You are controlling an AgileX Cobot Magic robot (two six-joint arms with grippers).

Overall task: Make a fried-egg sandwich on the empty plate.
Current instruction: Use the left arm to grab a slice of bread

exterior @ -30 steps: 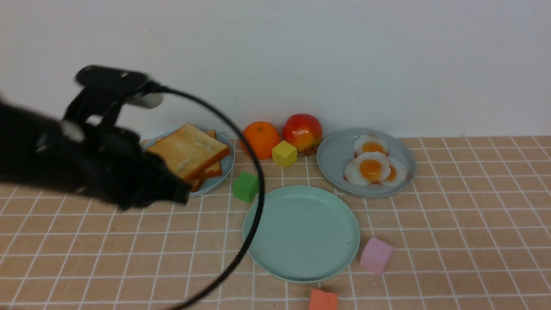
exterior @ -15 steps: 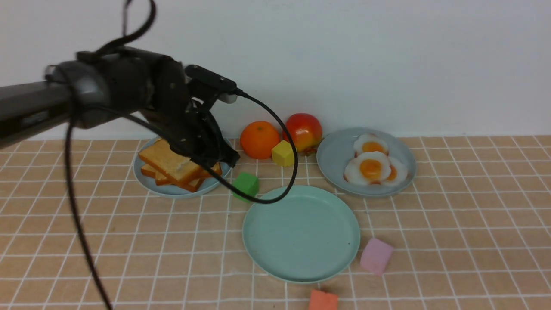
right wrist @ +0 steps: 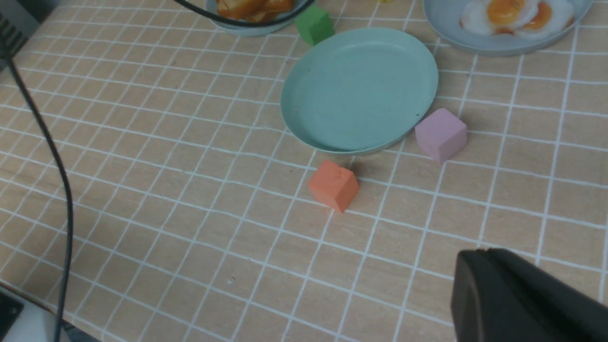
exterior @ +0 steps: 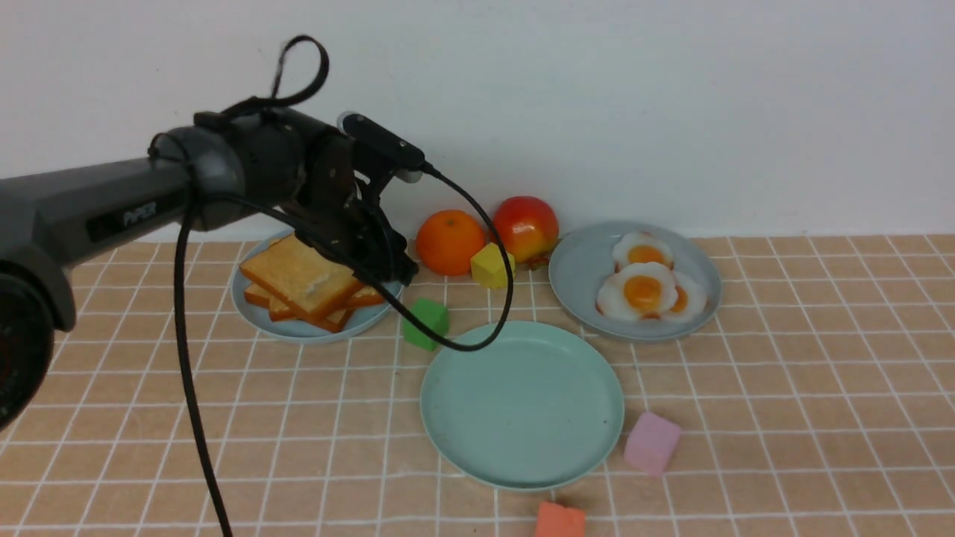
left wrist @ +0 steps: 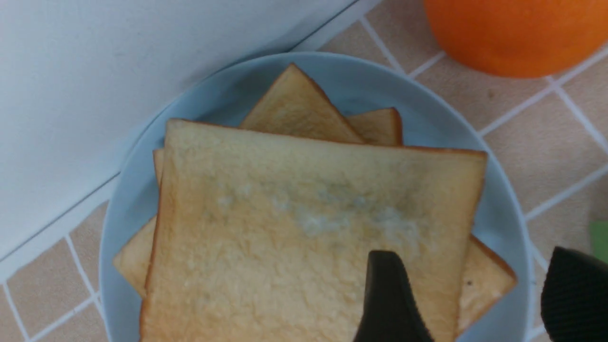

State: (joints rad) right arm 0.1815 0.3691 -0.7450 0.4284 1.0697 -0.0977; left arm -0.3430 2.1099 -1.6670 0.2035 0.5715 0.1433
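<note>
Mint plate lay flat on tabletop, rim up, front of centre. Round, so no long axis.
Three plates total. Behind mint one, toast plate at left and egg plate at right.
Toast stack: at least three slices.
Eggs: three.
Four cubes: green, yellow, pink, red-orange.
One orange, one apple.
Left gripper hung over toast stack, jaws spread, pinching nothing.
Right gripper: jaws shut.

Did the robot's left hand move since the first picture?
Yes. The left hand swung right and back: earlier it covered the left front of the toast plate; now it hovers open over that plate's right side.
</note>
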